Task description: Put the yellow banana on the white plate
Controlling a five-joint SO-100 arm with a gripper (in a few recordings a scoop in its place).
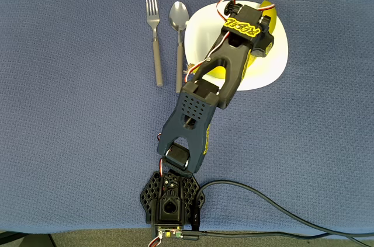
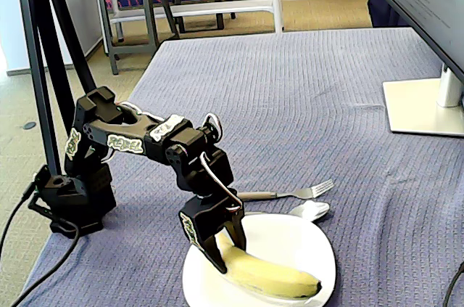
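A: Where is the yellow banana (image 2: 270,276) lying?

B: It is lying on the white plate (image 2: 312,245), curving across the near half in the fixed view. In the overhead view I am covering most of it; yellow is showing at the far rim (image 1: 267,9) and beneath my forearm.

A: And your claw (image 2: 225,245)?

B: I am pointing it straight down at the banana's left end. The two fingers are standing one on each side of that end, at or just above the peel. Whether they are pressing on it or are already loosened, I cannot tell.

A: What is lying beside the plate?

B: A spoon (image 1: 179,37) is lying just beside the plate's left edge in the overhead view, and a fork (image 1: 155,39) is lying parallel, a little further left. Both are resting on the blue cloth (image 1: 70,112) that is covering the worktop.

A: Anything farther out?

B: A monitor's stand (image 2: 424,104) is resting on the cloth at the right of the fixed view, and a stool (image 2: 130,2) is standing on the floor beyond the worktop.
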